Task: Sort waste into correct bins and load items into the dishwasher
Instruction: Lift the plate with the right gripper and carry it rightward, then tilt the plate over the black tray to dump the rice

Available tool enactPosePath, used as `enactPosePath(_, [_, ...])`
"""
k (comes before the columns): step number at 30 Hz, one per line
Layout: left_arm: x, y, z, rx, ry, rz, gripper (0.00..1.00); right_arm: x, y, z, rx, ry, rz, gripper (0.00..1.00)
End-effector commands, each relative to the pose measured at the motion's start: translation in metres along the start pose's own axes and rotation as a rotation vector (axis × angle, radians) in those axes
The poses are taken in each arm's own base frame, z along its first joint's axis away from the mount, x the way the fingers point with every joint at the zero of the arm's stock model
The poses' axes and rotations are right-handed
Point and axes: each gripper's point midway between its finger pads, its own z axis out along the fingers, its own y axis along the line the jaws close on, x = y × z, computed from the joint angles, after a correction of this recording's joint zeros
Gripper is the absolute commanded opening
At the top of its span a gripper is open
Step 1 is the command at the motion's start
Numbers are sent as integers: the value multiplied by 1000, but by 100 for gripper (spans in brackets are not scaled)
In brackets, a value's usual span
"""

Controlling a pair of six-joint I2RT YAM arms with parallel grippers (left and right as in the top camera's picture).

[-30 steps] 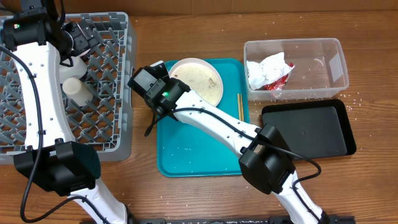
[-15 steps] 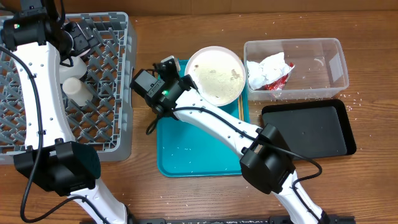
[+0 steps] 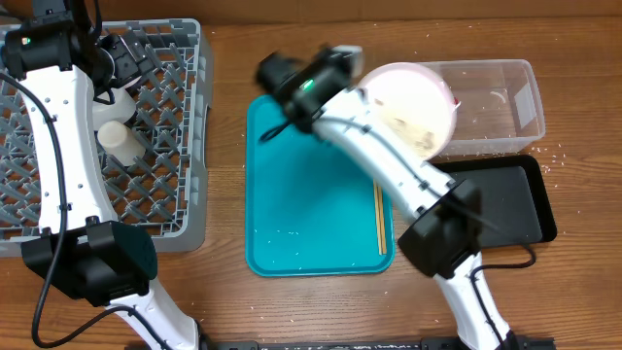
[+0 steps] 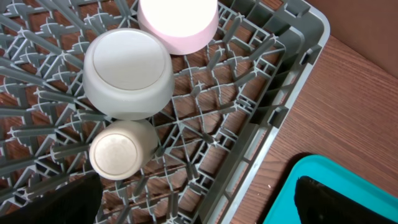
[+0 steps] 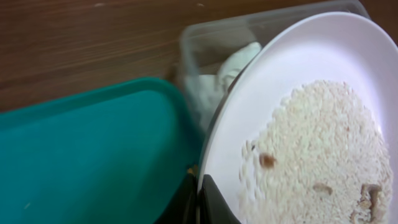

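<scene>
Right wrist view: right gripper [image 5: 200,198] is pinching the rice-strewn plate [image 5: 298,93] by its rim; it should be tipping steeply, squarely above the clear tub [image 5: 249,31], avoiding spills.

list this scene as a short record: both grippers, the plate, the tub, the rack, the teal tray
right gripper: shut on the rim of the large plate
large plate: lifted and tilted, rice crumbs on it, over the tray-side end of the clear tub
clear tub: white napkin inside
left gripper: open, holding nothing, above the dish rack
dish rack: grey bowl and small cup, both upside down
teal tray: chopsticks along its tub-side edge
</scene>
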Motion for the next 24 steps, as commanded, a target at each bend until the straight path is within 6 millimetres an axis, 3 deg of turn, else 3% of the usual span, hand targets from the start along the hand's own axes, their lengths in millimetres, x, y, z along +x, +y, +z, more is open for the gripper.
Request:
enactPosePath(1, [-3, 3, 1, -12, -8, -21, 100, -26, -36, 9, 3, 48, 223, 4])
enactPosePath(5, [-3, 3, 1, -12, -8, -21, 100, -35, -71, 33, 39, 140, 353, 4])
enactPosePath(9, [-3, 3, 1, -12, -8, -21, 100, -40, -119, 53, 139, 192, 554, 4])
enactPosePath(12, [-3, 3, 1, -12, -8, -21, 100, -44, -140, 65, 142, 253, 659, 3])
enactPosePath(20, [-3, 3, 1, -12, -8, -21, 100, -42, -171, 91, 109, 438, 880, 3])
enactPosePath(24, [-3, 3, 1, -12, -8, -21, 100, -43, -182, 94, 110, 470, 970, 3])
